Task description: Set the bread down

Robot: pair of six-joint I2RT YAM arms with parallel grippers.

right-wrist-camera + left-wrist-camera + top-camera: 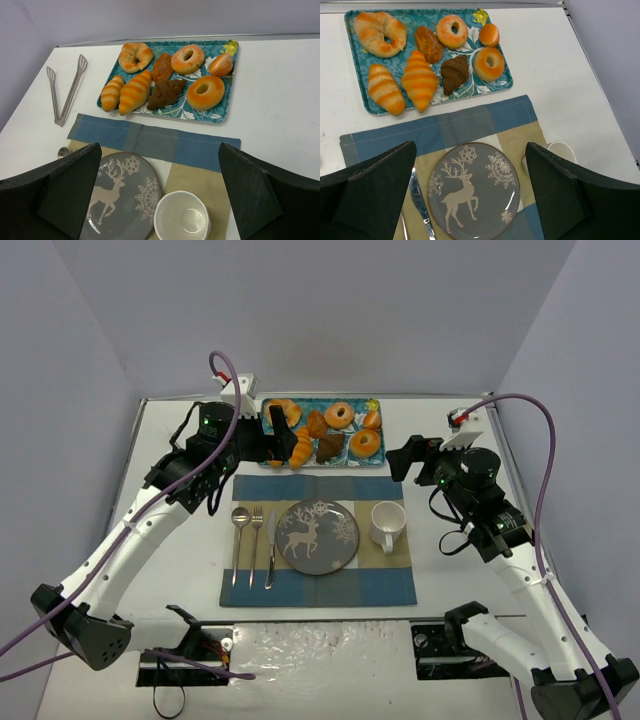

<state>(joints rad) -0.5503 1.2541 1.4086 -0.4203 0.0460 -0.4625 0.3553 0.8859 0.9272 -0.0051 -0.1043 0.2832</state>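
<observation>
A teal patterned tray (322, 462) at the back of the table holds several breads: two orange-striped croissants (420, 79), a chocolate croissant (455, 73), two donuts (488, 63), a twisted ring bread (380, 32), a brown pastry and a small bun. A grey plate with a white deer (317, 536) lies bare on the placemat (385, 580). My left gripper (285, 443) is open and empty, above the tray's left part; in its wrist view (470, 200) it frames the plate. My right gripper (400, 458) is open and empty, right of the tray, above the cup (181, 218).
A spoon (240, 540), fork (256, 540) and knife (271, 552) lie left of the plate. A white cup (387, 525) stands right of it. Metal tongs (65, 92) lie on the table left of the tray. Grey walls close in the table.
</observation>
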